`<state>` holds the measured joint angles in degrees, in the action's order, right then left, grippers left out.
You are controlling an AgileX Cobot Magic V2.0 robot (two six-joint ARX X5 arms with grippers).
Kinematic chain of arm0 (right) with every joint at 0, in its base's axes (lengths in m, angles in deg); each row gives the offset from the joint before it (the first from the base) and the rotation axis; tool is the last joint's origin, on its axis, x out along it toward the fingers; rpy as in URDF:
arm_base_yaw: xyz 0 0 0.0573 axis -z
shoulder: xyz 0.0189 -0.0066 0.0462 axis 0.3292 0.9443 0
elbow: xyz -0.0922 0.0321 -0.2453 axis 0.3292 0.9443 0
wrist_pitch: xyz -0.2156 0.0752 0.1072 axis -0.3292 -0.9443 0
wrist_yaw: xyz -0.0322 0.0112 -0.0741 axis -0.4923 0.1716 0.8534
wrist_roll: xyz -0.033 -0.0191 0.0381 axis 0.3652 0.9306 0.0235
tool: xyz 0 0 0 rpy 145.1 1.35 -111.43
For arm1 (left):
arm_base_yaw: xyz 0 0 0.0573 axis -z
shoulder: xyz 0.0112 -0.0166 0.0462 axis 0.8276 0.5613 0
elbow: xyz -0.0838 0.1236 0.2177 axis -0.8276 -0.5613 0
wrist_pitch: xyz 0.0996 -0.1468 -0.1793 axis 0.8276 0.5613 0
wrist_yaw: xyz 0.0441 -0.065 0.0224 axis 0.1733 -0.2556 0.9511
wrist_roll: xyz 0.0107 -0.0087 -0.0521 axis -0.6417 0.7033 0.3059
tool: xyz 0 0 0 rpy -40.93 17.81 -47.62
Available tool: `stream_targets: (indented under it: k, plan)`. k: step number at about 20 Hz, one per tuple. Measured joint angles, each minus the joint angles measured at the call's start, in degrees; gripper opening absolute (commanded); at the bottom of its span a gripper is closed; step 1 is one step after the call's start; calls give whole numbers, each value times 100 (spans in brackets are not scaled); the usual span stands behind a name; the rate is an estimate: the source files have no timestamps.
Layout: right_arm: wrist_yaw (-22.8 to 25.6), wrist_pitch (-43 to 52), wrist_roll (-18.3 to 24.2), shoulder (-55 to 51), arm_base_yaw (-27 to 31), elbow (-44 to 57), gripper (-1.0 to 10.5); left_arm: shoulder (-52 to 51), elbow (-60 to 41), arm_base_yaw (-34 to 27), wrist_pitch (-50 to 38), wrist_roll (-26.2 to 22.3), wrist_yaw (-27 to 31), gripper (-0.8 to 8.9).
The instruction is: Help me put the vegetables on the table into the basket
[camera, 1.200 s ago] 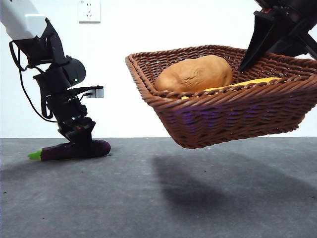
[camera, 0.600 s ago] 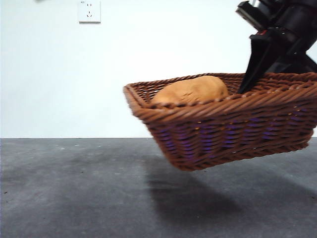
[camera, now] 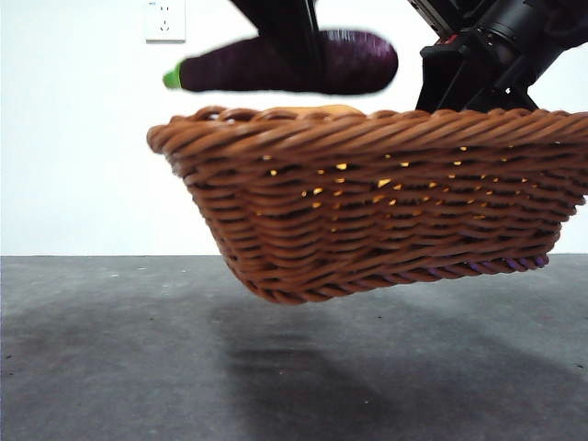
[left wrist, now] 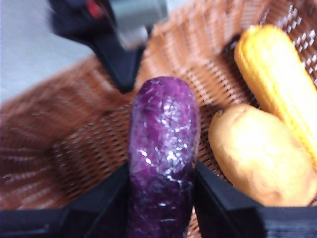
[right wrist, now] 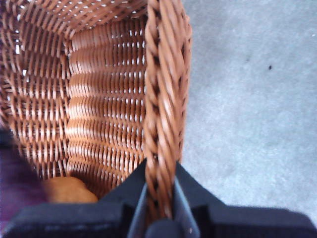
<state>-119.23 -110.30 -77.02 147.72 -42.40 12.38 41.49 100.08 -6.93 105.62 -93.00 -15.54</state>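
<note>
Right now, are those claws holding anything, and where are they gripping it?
Left gripper clamps the eggplant around its body; right gripper pinches the basket by its rim.

Woven wicker basket (camera: 386, 220), glossy eggplant (left wrist: 163, 148), matte speckled table (camera: 119, 367)

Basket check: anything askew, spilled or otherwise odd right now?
Nothing spilled. The odd part: the basket is off the table, tilted, held in the air by the right gripper clamped on its rim. The left gripper holds the eggplant just above it; potato and yellow piece lie inside.
</note>
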Motion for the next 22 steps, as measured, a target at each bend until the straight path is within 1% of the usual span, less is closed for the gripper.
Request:
stream_targets:
  k: [5, 6, 7, 8, 9, 11, 12, 15, 17, 18, 20, 21, 22]
  plan:
    - [-17, 74, 24, 2, 0, 0, -8, 640, -4, -81, -275, -11, -129, 4]
    - [-17, 76, 24, 2, 0, 0, -8, 649, -4, -116, -267, 90, -138, 65]
    - [-20, 72, 26, 2, 0, 0, -8, 649, -4, -170, -295, 267, -179, 268]
    - [-15, 72, 26, 2, 0, 0, -8, 649, -4, -232, -341, 424, -199, 448]
    - [-15, 76, 28, 2, 0, 0, -8, 649, -4, -302, -365, 632, -223, 475]
    - [-17, 87, 24, 2, 0, 0, -8, 649, -4, -378, -372, 835, -551, 475]
    - [-13, 85, 26, 2, 0, 0, -8, 649, -4, -376, -372, 872, -597, 475]
    - [37, 87, 24, 2, 0, 0, -8, 466, -4, -376, -358, 933, -595, 475]
    - [181, 210, 0, 2, 0, 0, -8, -96, -4, -431, -334, 1086, -492, 471]
    - [181, 304, -37, 2, 2, 0, -8, -503, -4, -520, -337, 1263, -334, 470]
    - [179, 363, -157, 2, 33, 0, -8, -1405, -4, -839, -295, 1869, -186, 459]
    - [175, 306, -192, 4, 72, -35, -8, -1832, -4, -1034, -260, 2159, -160, 356]
    - [177, 131, -201, 17, 157, -212, -8, -2315, -4, -1274, -258, 2514, -138, 155]
